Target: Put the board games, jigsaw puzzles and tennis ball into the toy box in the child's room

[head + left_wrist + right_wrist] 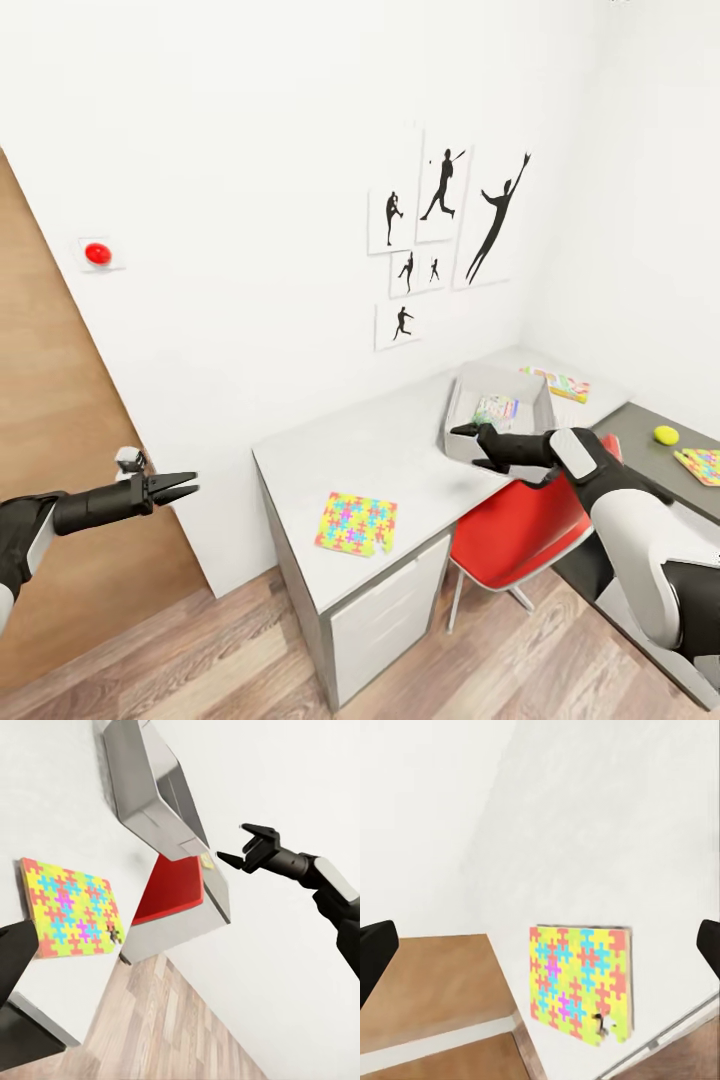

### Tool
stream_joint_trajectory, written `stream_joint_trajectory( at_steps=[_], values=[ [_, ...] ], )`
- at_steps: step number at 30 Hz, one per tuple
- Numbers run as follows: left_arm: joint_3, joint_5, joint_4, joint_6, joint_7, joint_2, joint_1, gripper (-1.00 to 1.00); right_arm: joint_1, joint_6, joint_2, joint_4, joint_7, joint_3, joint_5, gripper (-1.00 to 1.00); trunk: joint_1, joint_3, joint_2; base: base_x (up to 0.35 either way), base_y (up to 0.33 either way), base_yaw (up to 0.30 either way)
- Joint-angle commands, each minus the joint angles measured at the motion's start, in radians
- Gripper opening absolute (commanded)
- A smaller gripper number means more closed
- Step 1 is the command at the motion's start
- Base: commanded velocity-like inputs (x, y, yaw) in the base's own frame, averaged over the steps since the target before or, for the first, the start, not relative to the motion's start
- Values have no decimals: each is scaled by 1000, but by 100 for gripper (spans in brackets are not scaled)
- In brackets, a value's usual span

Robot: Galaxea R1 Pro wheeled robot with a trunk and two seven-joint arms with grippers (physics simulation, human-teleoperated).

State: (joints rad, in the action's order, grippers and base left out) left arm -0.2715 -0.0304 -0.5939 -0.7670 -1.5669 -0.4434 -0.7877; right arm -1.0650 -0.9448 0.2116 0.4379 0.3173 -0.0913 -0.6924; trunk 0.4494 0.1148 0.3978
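Observation:
One jigsaw puzzle (355,523) (69,907) (581,982) lies flat near the front edge of the pale table (400,450). The grey toy box (460,405) (150,787) stands farther back with a light blue board game (497,410) inside. A yellow-orange board game (556,383) lies behind the box. On the dark wing sit the tennis ball (666,435) and a second puzzle (702,465). My right gripper (467,447) (231,841) hovers open and empty at the box's near wall. My left gripper (192,486) hangs open and empty left of the table, in front of the door.
A red chair (520,530) (176,889) is tucked under the table below my right arm. A brown door (50,480) fills the left side, with a red wall button (97,254) beside it. White drawers (385,625) sit under the table's near end, above wood-plank floor.

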Motion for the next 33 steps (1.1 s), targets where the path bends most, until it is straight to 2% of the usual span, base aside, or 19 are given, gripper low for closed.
stream_joint_trajectory(
  at_steps=[1,7,9,11,14,15,17,18,20,21,24,28,33],
  values=[
    [0,0,0,-11,-4,0,-1,100,-1,-4,-7,0,-15,-7,10,100,1,2,2,-9,136,0],
    [0,0,0,-11,-1,0,-1,100,-1,1,-57,3,-119,-6,10,100,1,2,2,-3,53,0],
    [0,0,0,-12,0,-1,-1,100,-1,2,-85,3,-159,-2,10,100,1,2,2,-1,13,0],
    [0,0,0,-12,7,-1,-1,100,-1,1,-125,6,-230,9,10,100,1,2,2,0,6,0],
    [0,0,0,-12,28,-1,-1,100,-1,1,-169,19,-316,25,10,100,1,2,2,0,3,0],
    [0,0,0,-13,47,0,-1,100,-1,1,-192,28,-364,30,10,100,1,2,2,0,1,0],
    [0,-1,0,-14,70,0,-1,100,-1,1,-214,38,-413,33,10,100,1,2,2,0,0,0],
    [-1,-1,0,-14,96,-1,-1,100,-2,1,-236,47,-461,35,10,100,1,2,2,0,0,0],
    [-1,-2,0,-15,122,-1,-1,100,-2,1,-256,54,-507,37,10,100,1,2,2,0,0,0],
    [-3,-2,0,-17,147,-1,-1,100,-2,1,-275,58,-549,38,10,100,1,2,2,0,0,0],
    [-3,-3,0,-19,191,0,-1,100,-3,1,-303,63,-617,39,9,100,1,2,2,0,0,0],
    [-4,-3,0,-21,231,0,-1,100,-3,0,-330,65,-664,39,9,100,1,2,2,0,0,0],
    [-4,-3,0,-21,258,1,-1,100,-3,1,-347,66,-684,40,10,100,1,2,2,0,0,0]
  ],
)
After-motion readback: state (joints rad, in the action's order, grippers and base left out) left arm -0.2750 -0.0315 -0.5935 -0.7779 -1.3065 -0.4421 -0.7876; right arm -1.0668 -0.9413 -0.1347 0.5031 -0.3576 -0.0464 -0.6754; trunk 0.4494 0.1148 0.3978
